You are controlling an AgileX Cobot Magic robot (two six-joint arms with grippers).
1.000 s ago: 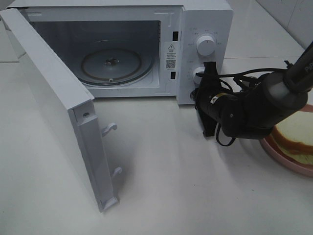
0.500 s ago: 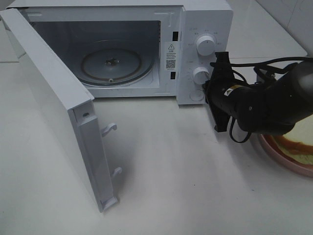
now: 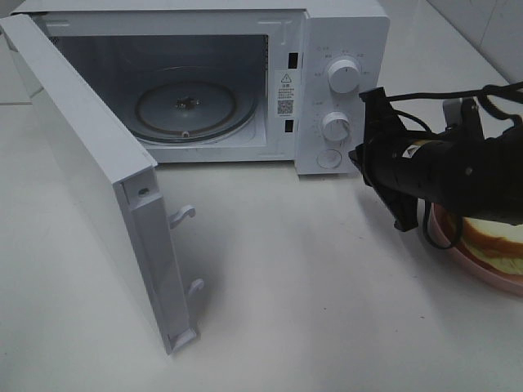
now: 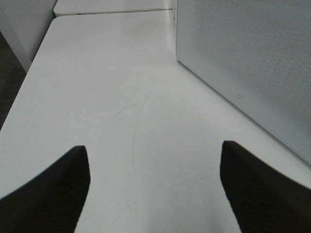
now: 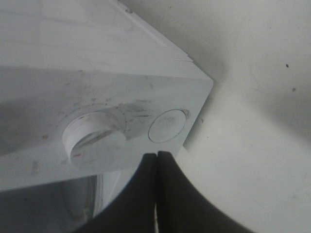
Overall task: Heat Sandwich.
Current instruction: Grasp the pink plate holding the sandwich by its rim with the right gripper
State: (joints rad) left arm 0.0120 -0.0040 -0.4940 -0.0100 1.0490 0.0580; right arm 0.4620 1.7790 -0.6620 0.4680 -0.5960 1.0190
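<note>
The sandwich, white bread with a tan crust, lies on a round pink plate at the right edge of the exterior view, mostly hidden behind my right arm. The white microwave stands at the back with its door swung wide open and the glass turntable bare. My right gripper is shut and empty, just right of the microwave's lower front corner. In the right wrist view its closed fingers point at the round door button. My left gripper is open over bare table.
The control panel has two knobs and the door button. The open door reaches far forward on the left. The door's outer face is close beside the left gripper. The white table lies in front.
My right arm has drawn back to the right, away from the microwave's control panel, and now lies over the plate, hiding more of the sandwich. The door stays open.
</note>
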